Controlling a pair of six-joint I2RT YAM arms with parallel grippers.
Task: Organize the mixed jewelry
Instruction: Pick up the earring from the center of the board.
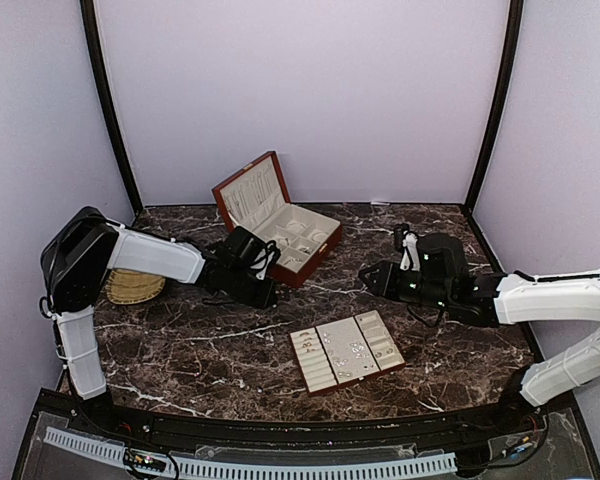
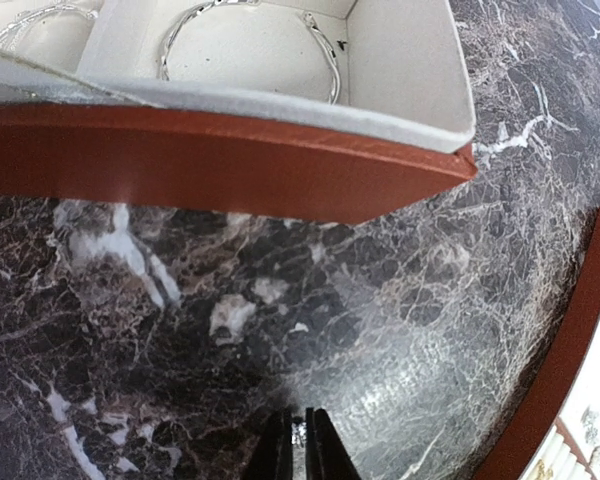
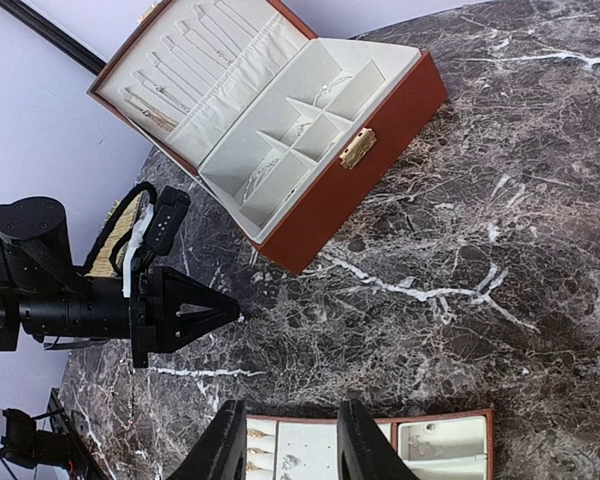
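Jewelry (image 1: 352,350) sits in the tray (image 1: 360,375) on the surface (image 1: 180,340), nearer the right fingers (image 1: 365,278) than the left fingers (image 1: 269,293), which point at the box (image 1: 315,258). Left wrist view — those fingers are pinched narrow on what looks like a silver bit (image 2: 298,430), box wall straight ahead. Right wrist view — fingers part open, tray just below.

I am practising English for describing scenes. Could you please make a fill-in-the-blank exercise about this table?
1. The box stands with its lid ____.
2. The left gripper is ____ on a silvery piece.
3. The right gripper, open, holds ____.
Missing words: open; shut; nothing.
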